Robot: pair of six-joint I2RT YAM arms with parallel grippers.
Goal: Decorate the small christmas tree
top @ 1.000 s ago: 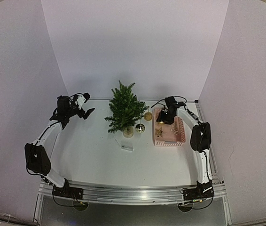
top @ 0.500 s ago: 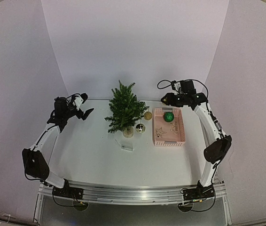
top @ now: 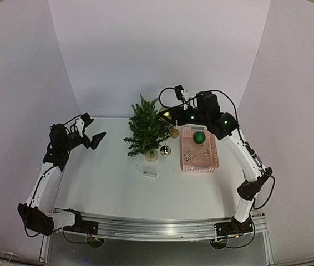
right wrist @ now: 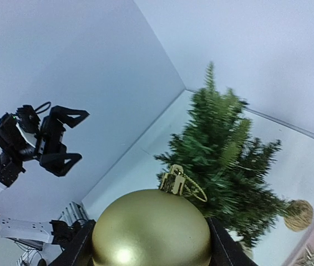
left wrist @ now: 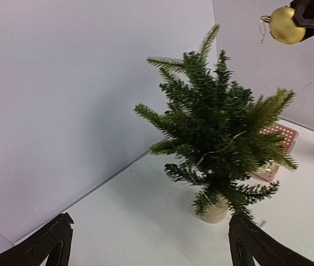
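The small christmas tree [top: 147,130] stands in its pale pot [top: 151,155] at the table's middle back, and fills the left wrist view [left wrist: 218,138]. My right gripper [top: 168,114] hangs beside the treetop on its right, shut on a matte gold bauble [right wrist: 151,230], which also shows in the left wrist view [left wrist: 286,25]. The bauble's cap and loop [right wrist: 180,182] point toward the tree [right wrist: 223,155]. Well left of the tree, my left gripper [top: 97,139] is raised and open, with nothing between its fingers [left wrist: 51,244].
A pink basket [top: 212,158] right of the tree holds a green bauble [top: 199,137] and a gold star [top: 188,155]. A gold glitter ball [top: 174,133] and a silver ball [top: 165,150] lie on the table by the pot. A small clear piece [top: 150,173] lies in front.
My right arm has risen out of the basket with the gold bauble and swung left to the treetop. My left arm has drawn back to the left, still open.
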